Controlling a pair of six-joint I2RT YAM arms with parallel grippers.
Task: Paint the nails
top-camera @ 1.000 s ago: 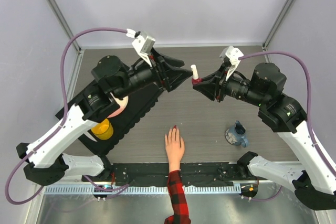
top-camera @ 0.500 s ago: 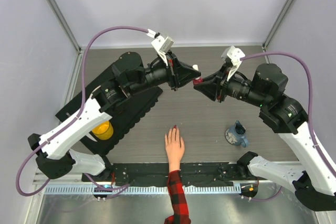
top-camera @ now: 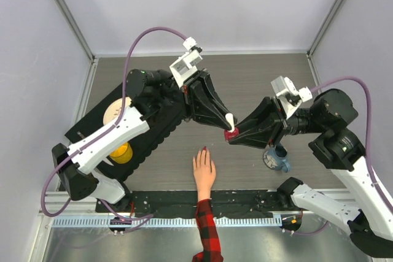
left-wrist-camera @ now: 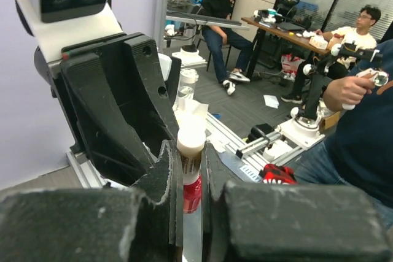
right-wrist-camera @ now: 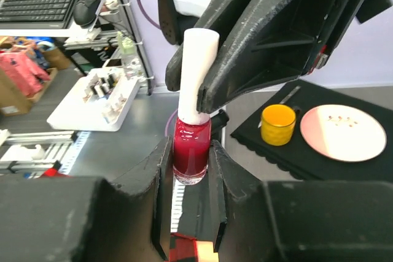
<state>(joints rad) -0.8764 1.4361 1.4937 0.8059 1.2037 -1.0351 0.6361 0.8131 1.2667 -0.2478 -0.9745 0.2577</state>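
Grey tabletop [top-camera: 258, 84], and on it the nails [top-camera: 203, 151] tip the pale hand [top-camera: 204, 170], lying flat, far below both grippers. High above the hand, the right gripper [top-camera: 232, 135] pinches the red polish bottle [right-wrist-camera: 191, 148] while the left gripper [top-camera: 228, 121] clamps its white cap [right-wrist-camera: 199, 69]. I'd say they're set up to unscrew it.

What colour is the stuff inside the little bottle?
Deep red, with a white cap on top. The right wrist view shows the bottle best.
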